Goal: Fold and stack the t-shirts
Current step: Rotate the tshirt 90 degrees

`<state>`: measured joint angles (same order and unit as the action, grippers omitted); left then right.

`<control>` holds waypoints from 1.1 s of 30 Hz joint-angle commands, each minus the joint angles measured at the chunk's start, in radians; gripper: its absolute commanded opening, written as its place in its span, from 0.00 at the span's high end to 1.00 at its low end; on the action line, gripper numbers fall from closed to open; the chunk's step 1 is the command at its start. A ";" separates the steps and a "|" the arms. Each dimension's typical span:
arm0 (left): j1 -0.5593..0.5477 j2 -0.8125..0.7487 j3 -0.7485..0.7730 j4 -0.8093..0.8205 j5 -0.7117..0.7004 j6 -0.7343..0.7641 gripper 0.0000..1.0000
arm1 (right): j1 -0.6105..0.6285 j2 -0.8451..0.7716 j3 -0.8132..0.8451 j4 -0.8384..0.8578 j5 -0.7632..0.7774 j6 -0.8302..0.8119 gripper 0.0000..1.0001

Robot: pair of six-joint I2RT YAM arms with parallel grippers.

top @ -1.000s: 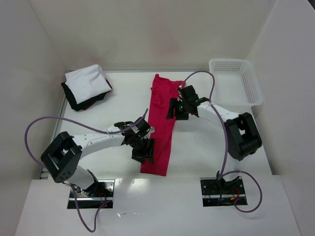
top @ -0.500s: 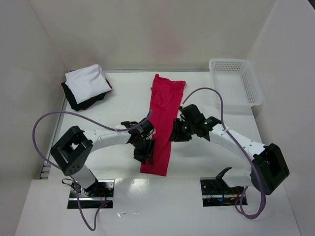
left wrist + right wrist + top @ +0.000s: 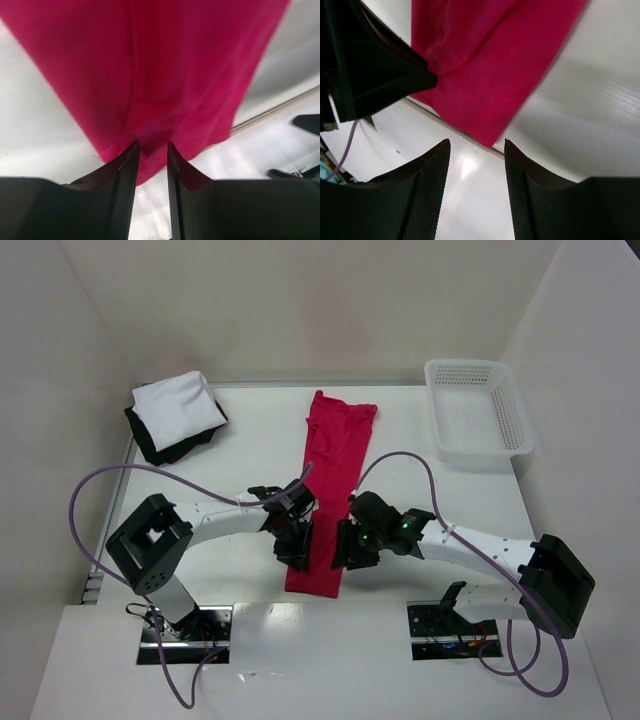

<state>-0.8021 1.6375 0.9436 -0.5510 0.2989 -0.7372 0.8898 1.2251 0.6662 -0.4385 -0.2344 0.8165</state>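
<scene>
The red t-shirt (image 3: 335,460) lies as a long narrow strip running from the table's far edge to its near edge. My left gripper (image 3: 297,548) sits at the strip's near left edge. In the left wrist view the red t-shirt (image 3: 175,75) puckers where its hem lies between the tips of the left gripper (image 3: 151,145), whose jaws stand a narrow gap apart. My right gripper (image 3: 348,545) hovers at the near right corner of the red t-shirt (image 3: 490,65). The right gripper (image 3: 476,142) is open with only bare table between its fingers. A folded white t-shirt (image 3: 178,408) rests on a black t-shirt (image 3: 160,450) at the far left.
A white mesh basket (image 3: 520,425) stands at the far right. The two grippers are close together, with the left one's black body (image 3: 370,65) showing in the right wrist view. White walls enclose the table on three sides.
My right arm has swung from the far part of the red strip down to its near end. The left gripper stayed at the near left edge and its jaws narrowed.
</scene>
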 commanded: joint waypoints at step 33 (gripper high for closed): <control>-0.005 -0.105 -0.123 0.043 -0.021 -0.013 0.53 | 0.100 0.295 0.118 0.126 0.063 0.000 0.67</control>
<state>-0.8021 1.5070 0.8265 -0.5201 0.2661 -0.7612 0.9775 1.5124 0.7464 -0.3428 -0.1940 0.8143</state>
